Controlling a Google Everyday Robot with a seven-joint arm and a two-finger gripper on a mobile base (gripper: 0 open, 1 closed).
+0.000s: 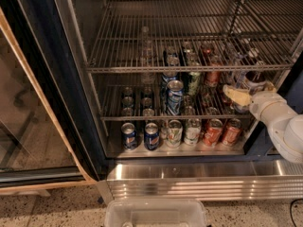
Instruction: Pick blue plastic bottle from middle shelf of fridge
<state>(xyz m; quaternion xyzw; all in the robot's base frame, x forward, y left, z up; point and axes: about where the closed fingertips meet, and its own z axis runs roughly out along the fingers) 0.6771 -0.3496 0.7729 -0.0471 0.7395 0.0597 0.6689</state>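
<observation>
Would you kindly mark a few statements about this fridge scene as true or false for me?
1. The gripper is inside the fridge at its right side, just above the middle shelf. True.
2. The gripper holds the blue bottle. False: the blue bottle stands upright on the middle shelf, between the gripper's open fingers.
3. Red cans stand at the right end of the bottom row. True.
4. The two blue cans stand at the right end of the bottom row. False: they are at its left end.
</observation>
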